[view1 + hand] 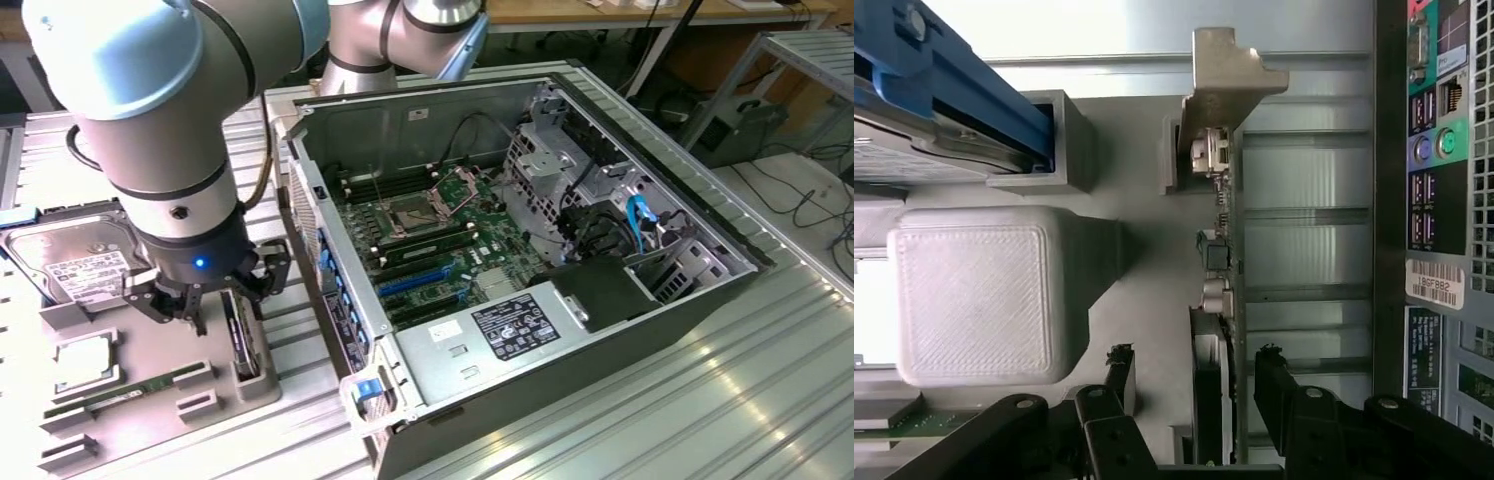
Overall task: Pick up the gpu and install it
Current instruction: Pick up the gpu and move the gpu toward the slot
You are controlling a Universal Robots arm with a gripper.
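Observation:
The gpu (1216, 270) stands on its edge in a slot of the grey parts tray (200, 395), its silver bracket (1226, 85) at one end. In the exterior view the gpu (244, 345) is a thin dark strip just below my gripper (227, 310). In the wrist view my gripper (1194, 358) is open, with one black finger on each side of the card's edge and a gap between the fingers (1269, 375) and the board. Nothing is held.
The open PC case (534, 420) lies at the exterior view's right of the tray, with blue expansion slots (414, 280) on its motherboard. On the tray are a hard drive (80, 265), a CPU (83, 360) and a RAM stick (127, 390). The case's rear ports (1439, 150) are close by.

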